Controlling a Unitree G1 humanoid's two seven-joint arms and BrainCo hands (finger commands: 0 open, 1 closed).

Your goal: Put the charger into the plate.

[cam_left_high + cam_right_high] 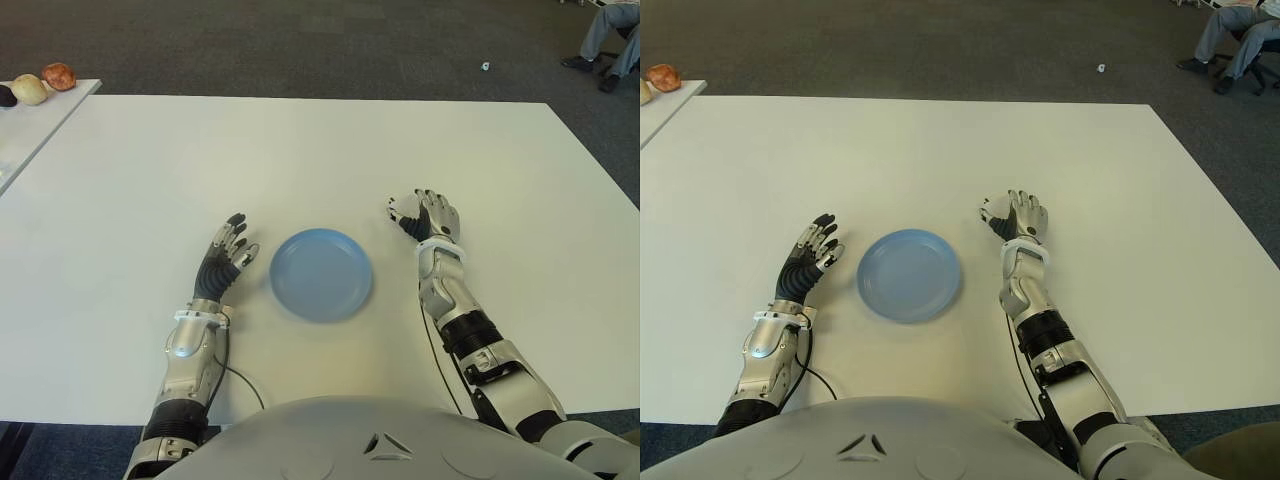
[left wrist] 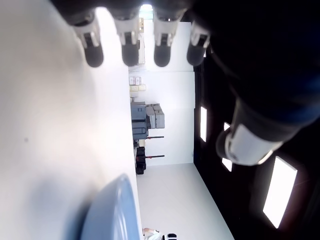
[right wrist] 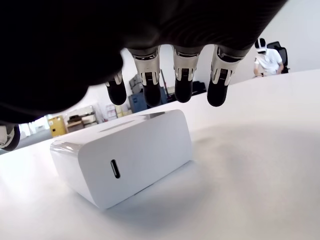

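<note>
Charger (image 3: 125, 157) beside open right hand (image 1: 428, 216)

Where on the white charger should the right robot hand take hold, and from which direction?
Probably across the two long flat sides of the charger, from the side. It is a rounded white block lying flat on the table, port face sideways. The right robot hand is low beside it, fingers open. The plate lies to its left; the left robot hand shows beyond.
</note>
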